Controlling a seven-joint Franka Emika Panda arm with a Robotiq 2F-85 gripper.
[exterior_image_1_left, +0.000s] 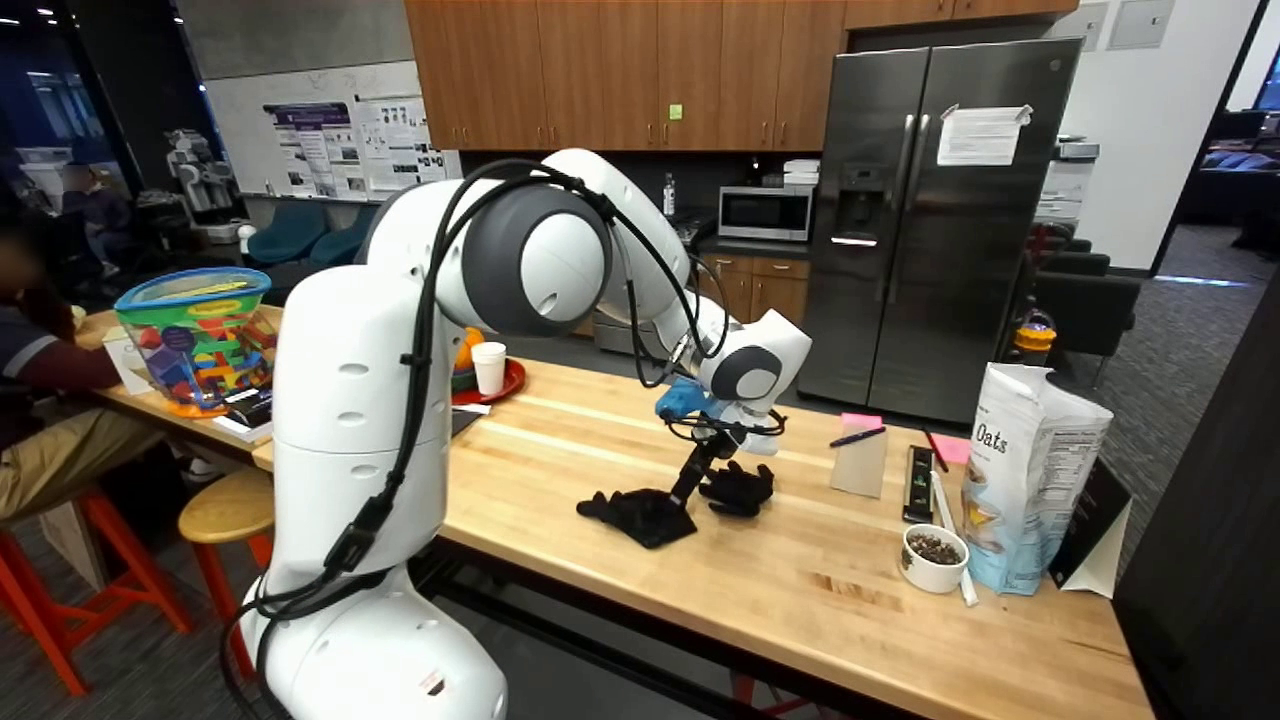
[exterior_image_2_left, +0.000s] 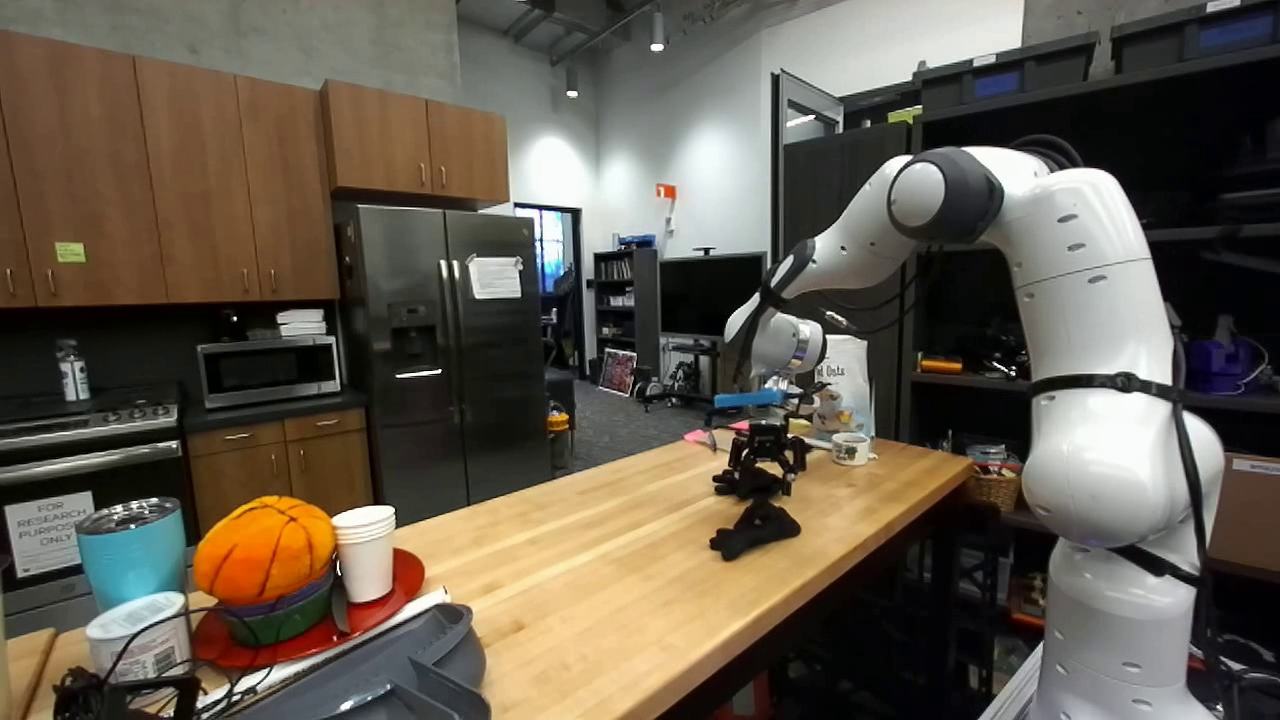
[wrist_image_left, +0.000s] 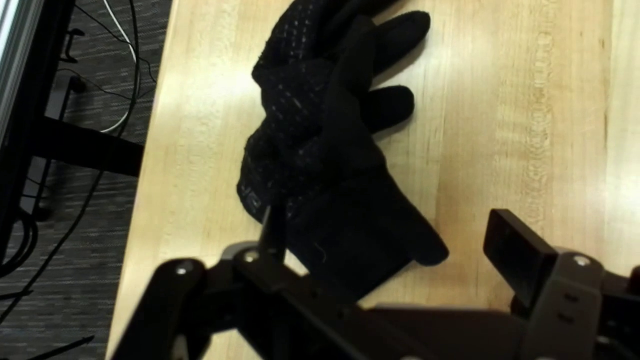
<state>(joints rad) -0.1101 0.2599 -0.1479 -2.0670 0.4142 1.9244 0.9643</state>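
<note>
Basically leans out over wooden table (exterior_image_1_left: 560, 430) with white arm (exterior_image_1_left: 350, 350), arched high in both exterior views, then bent downward toward far end. Aims gripper (wrist_image_left: 395, 232) downward, low over black glove (wrist_image_left: 330, 150) lying on table, with second black glove (exterior_image_1_left: 738, 490) close beside. Spreads fingers (wrist_image_left: 520, 255) wide apart, with glove cuff (wrist_image_left: 350, 240) in between as seen in wrist view; can't tell if actually touching it.

The 2 gloves (wrist_image_left: 330, 165) are black, with pale flecks showing in the wrist view. The gripper (wrist_image_left: 390, 232) is black. The surface (exterior_image_1_left: 560, 430) is honey-coloured wood with paler lengthwise stripes. Towards 1 short edge, the bag (exterior_image_1_left: 1020, 485) is white and pale blue, the bowl (exterior_image_1_left: 928, 574) white. The plate (exterior_image_2_left: 408, 581) is red, the ball (exterior_image_2_left: 265, 550) orange with dark lines.
</note>
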